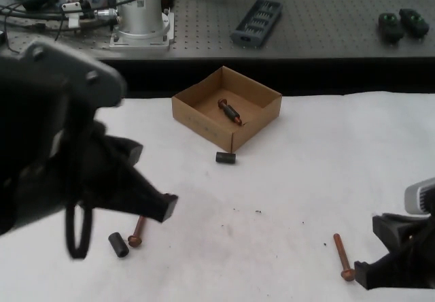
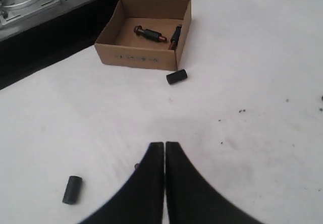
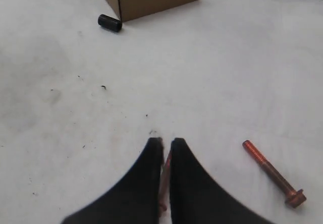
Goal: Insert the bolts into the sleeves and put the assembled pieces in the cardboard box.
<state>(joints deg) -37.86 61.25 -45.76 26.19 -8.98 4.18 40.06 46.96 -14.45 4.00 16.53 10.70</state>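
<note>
The left hand (image 2: 164, 151) is pressed together above the worktop (image 2: 252, 57), while the right hand (image 3: 166, 146) hangs empty low over it.

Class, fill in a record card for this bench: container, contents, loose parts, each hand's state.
container: cardboard box
inside it: assembled piece; second assembled piece
loose sleeves: sleeve by box; sleeve near left bolt
loose bolts: left bolt; right bolt
left hand: shut, empty
right hand: nearly shut, empty
</note>
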